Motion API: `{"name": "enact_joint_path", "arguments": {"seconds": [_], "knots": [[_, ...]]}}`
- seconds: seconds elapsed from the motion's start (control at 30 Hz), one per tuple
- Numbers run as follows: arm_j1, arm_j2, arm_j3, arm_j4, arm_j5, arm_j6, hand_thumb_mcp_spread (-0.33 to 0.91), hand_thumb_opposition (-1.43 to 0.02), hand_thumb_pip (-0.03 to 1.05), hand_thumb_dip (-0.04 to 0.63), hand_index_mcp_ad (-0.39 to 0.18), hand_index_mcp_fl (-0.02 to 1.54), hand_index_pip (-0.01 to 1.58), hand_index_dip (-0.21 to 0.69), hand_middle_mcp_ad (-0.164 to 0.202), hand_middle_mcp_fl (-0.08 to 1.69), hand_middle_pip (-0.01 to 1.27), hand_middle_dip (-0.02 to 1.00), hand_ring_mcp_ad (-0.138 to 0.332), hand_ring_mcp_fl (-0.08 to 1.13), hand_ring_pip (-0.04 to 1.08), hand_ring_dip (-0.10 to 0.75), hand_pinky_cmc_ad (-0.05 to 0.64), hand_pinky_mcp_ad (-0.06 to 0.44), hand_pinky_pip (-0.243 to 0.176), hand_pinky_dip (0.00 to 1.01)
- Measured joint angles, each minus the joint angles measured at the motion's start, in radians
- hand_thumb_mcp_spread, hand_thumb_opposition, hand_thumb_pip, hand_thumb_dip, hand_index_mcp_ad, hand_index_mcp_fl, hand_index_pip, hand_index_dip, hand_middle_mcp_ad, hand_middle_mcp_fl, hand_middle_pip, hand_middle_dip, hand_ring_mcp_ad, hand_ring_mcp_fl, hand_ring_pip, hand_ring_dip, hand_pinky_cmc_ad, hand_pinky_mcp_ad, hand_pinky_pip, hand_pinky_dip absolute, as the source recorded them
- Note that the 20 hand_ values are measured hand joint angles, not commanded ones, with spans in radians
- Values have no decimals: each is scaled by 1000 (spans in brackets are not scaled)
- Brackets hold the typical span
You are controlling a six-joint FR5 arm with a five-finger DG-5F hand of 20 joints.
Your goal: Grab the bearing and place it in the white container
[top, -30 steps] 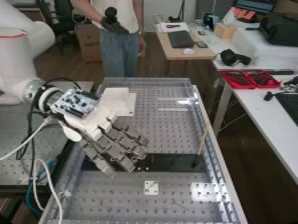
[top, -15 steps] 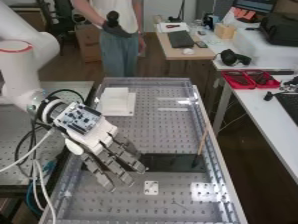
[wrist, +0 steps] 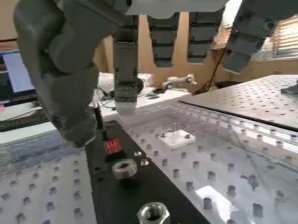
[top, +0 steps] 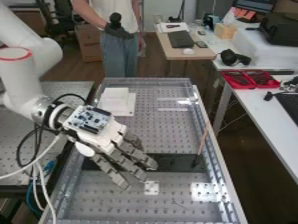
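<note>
While the hand (top: 106,137) hangs over the black strip (top: 176,163) on the counter (top: 93,202), its fingers stand apart, long and nearly straight, with nothing between them and the thumb. What I take for the bearing (wrist: 124,169) is the round metal ring on that strip, between the red block (wrist: 113,146) and the nut (wrist: 153,214), with a couple of small screws (wrist: 144,162) just beside it. The container (top: 116,102) sits well apart from it, behind the hand near the far end. To my eye the step now is lining up for the grasp, and the job is at its beginning. Done well, it wants the thumb brought down on one side of the ring and the fingertips on the other, low enough to pinch its outer wall and not merely skim the rim. I'd go gently there: the red block is close, and a wide sweep could knock it or push the ring along. The nut invites a wrong pick too, so the aim matters. The ring looks smooth and hard, likely to roll or squirt out of an uneven squeeze, so close evenly, lift straight up, and only then swing toward the container.
</note>
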Motion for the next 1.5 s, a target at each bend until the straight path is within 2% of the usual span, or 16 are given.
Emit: {"name": "enact_joint_path", "arguments": {"seconds": [0.17,0.27,0.5,0.63,0.87,1.23,1.5], "knots": [[-17,-17,17,0,-37,-6,449,-798,552,223,-89,87,1297,126,87,5,150,157,164,12,98,59,367,293,-87,176],[-26,-27,27,0,-60,-13,464,-798,546,220,-91,89,1314,143,84,5,150,157,143,12,98,59,367,297,-87,176],[-48,-44,44,-1,-107,-33,476,-806,534,223,-106,80,1328,188,86,2,148,166,147,12,101,59,367,293,-87,176],[-58,-53,47,3,-121,-43,480,-815,518,220,-103,68,1342,204,82,2,150,173,127,14,101,59,367,297,-87,176],[-63,-60,26,69,-132,-65,496,-815,518,239,-112,63,1353,204,82,2,150,173,126,12,101,59,367,288,-87,176],[-53,-77,-5,155,-135,-59,496,-815,518,239,-112,63,1393,204,82,2,150,175,126,12,99,59,367,288,-86,176],[-56,-98,-6,166,-148,-66,496,-815,525,239,-112,63,1408,204,82,5,150,175,126,12,105,66,360,290,-75,182]]}}
